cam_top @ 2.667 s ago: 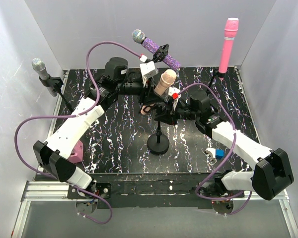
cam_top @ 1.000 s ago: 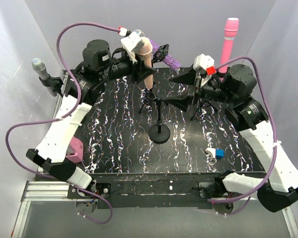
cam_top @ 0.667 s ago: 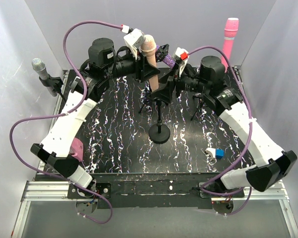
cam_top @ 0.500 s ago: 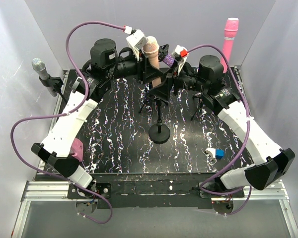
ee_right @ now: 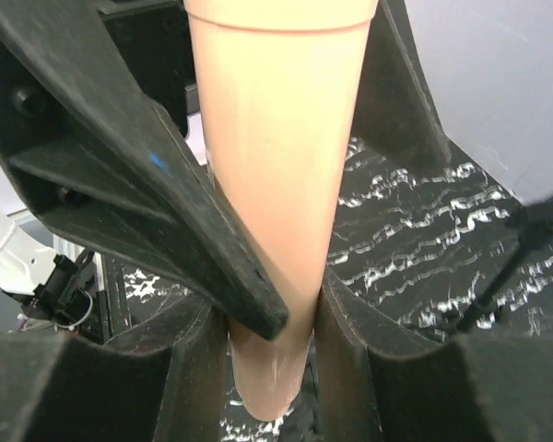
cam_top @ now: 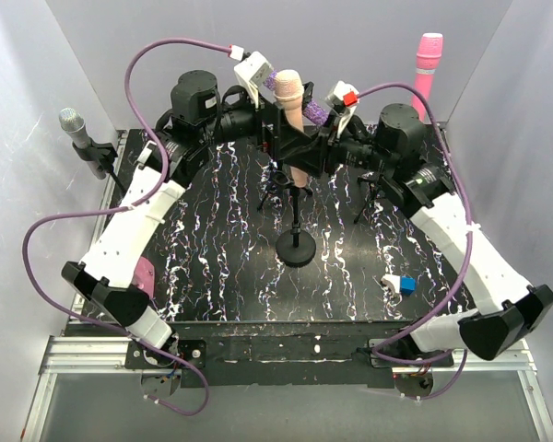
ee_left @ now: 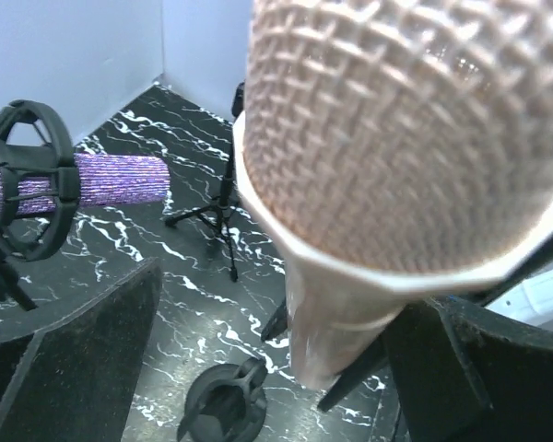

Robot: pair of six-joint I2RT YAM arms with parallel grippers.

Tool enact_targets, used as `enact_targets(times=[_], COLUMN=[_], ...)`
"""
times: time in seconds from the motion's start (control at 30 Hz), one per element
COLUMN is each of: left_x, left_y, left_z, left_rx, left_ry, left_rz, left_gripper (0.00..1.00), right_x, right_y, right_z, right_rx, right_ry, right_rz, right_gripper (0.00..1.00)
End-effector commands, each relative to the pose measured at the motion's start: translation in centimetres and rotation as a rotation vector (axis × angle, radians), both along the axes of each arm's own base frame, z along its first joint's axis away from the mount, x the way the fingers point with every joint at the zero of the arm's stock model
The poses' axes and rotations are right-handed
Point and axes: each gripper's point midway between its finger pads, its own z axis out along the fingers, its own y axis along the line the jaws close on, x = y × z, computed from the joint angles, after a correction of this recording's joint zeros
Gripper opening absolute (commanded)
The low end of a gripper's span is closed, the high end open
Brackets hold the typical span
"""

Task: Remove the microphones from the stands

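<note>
The peach microphone stands upright in the air above the empty black stand, whose clip shows below it in the left wrist view. My right gripper is shut on the microphone's lower body, both fingers pressed against it. My left gripper is open, its fingers spread wide either side of the microphone and apart from it. The left gripper's fingers also flank the body in the right wrist view.
A purple glitter microphone sits in a shock mount just behind the grippers. A pink microphone stands back right, a silver one far left. A small tripod, a blue cube and a pink object are on the mat.
The right arm swung in from the right and its jaws closed on the microphone's lower body. The left jaws, shut on the microphone before, have opened wide.
</note>
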Motion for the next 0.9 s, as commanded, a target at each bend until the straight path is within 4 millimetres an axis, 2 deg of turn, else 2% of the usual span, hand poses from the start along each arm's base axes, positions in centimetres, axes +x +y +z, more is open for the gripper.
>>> enact_targets(times=[0.0,0.13,0.2,0.23,0.4,0.53,0.63,0.7,0.87], left_x=[-1.7,-3.5,-3.4,-3.3,-3.5,-3.3,-3.5,-4.0,-4.0], left_y=[-0.6,0.0,0.7,1.0,1.6,1.7,1.8,1.9,2.3], left_z=[2.8,3.2,2.5,2.2,1.0,0.7,0.7,0.6,0.0], left_rx=[-0.03,0.02,0.053,0.07,0.114,0.125,0.124,0.123,0.133], left_ry=[-0.096,-0.233,-0.266,-0.281,-0.323,-0.328,-0.331,-0.34,-0.332], left_rz=[-0.069,-0.153,-0.121,-0.109,-0.111,-0.097,-0.1,-0.118,-0.099], left_gripper=[0.98,0.98,0.98,0.98,0.98,0.98,0.98,0.98,0.98], right_x=[0.4,-0.1,-0.9,-2.0,-7.1,-10.0,-10.5,-10.3,-8.5], right_y=[-4.3,-10.1,-13.1,-14.4,-20.6,-24.6,-27.5,-29.8,-35.1], right_z=[0.6,-1.1,-2.9,-3.7,-11.5,-17.5,-21.8,-23.9,-26.5], right_rx=[-0.007,-0.081,-0.147,-0.183,-0.486,-0.685,-0.809,-0.862,-0.851], right_ry=[0.01,0.023,0.022,0.008,0.009,0.113,0.222,0.303,0.51], right_rz=[-0.163,-0.287,-0.368,-0.381,-0.461,-0.504,-0.57,-0.65,-0.887], right_gripper=[0.01,0.01,0.01,0.01,0.01,0.01,0.01,0.01,0.01])
